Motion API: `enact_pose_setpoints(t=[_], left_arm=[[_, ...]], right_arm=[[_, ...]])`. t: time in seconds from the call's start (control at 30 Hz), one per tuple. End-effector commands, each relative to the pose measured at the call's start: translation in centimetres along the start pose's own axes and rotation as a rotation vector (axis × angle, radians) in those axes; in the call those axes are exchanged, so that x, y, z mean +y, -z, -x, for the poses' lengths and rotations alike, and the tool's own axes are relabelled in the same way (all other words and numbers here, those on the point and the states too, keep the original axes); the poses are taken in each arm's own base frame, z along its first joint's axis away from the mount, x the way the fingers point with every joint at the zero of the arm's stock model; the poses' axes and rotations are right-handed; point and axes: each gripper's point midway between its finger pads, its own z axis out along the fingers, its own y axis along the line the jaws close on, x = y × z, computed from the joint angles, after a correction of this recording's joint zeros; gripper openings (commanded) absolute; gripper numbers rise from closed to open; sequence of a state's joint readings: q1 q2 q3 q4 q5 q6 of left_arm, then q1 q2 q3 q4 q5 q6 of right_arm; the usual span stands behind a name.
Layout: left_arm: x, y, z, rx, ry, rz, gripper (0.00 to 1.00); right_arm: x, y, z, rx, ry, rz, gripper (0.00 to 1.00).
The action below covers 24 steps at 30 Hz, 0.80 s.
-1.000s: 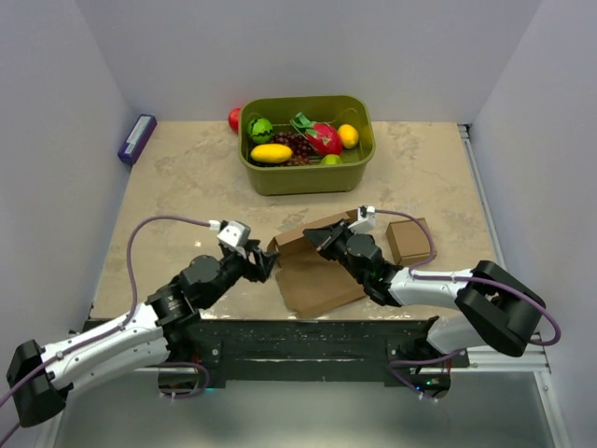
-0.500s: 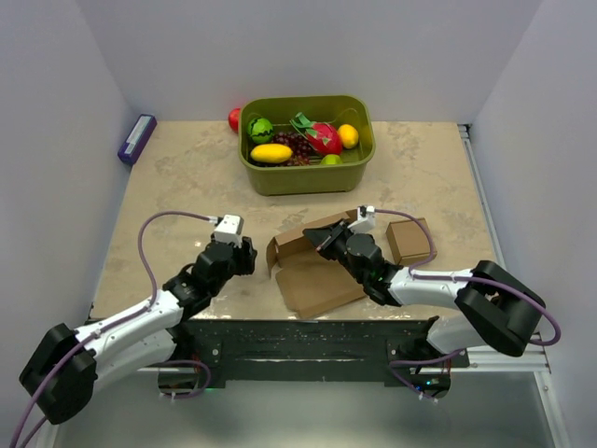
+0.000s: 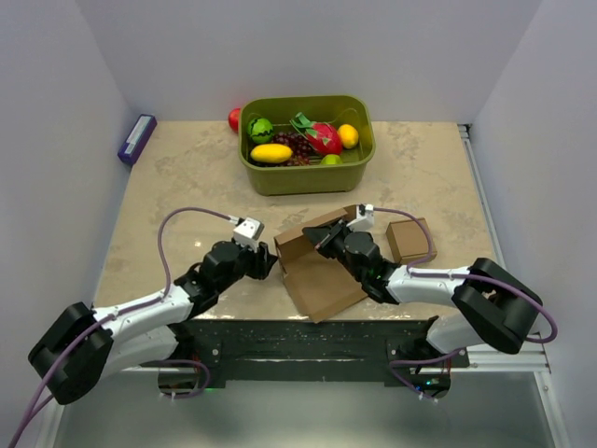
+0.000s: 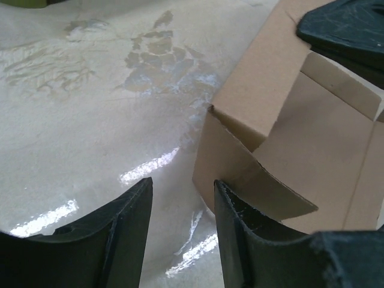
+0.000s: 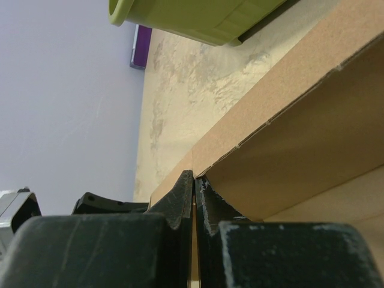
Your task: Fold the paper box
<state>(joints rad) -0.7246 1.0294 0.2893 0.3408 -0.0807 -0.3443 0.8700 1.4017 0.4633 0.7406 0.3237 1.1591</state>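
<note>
Tabletop (image 4: 90, 120) stretches wide left of paper box (image 4: 264, 102) corner, near left tool (image 4: 183, 185).

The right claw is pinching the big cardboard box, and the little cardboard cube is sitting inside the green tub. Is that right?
Not quite. The little cardboard cube isn't inside the green tub. It sits on the table, just right of the paper box, as the top view shows. The right gripper really is pinching the paper box.

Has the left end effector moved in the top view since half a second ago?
Yes. The left end effector went right, toward the brown corrugated cardboard paper box, measured against the fixed olive-green plastic bin.
</note>
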Motion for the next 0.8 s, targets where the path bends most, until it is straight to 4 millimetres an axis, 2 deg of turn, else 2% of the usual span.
enact_pose_setpoints(t=[0.0,0.2,0.33,0.47,0.77], left_arm=[[-3.7,-0.3,2.5,-0.091,-0.034,-0.141,0.51],[-5.5,0.1,2.3,-0.097,-0.061,-0.187,0.59],[-4.3,0.9,0.5,-0.068,-0.04,-0.101,0.65],[-4.4,1.7,-0.7,-0.081,0.028,-0.123,0.69],[-4.8,0.9,-0.2,-0.133,0.065,-0.139,0.72]], right_arm=[[-2.3,0.0,-1.7,0.061,0.066,-0.079,0.0],[-2.6,0.2,-1.5,0.053,0.069,-0.092,0.0],[-2.5,0.3,-1.3,0.045,0.068,-0.089,0.0],[-2.3,0.1,-1.2,0.038,0.067,-0.085,0.0],[-2.4,0.1,-1.4,0.048,0.058,-0.081,0.0]])
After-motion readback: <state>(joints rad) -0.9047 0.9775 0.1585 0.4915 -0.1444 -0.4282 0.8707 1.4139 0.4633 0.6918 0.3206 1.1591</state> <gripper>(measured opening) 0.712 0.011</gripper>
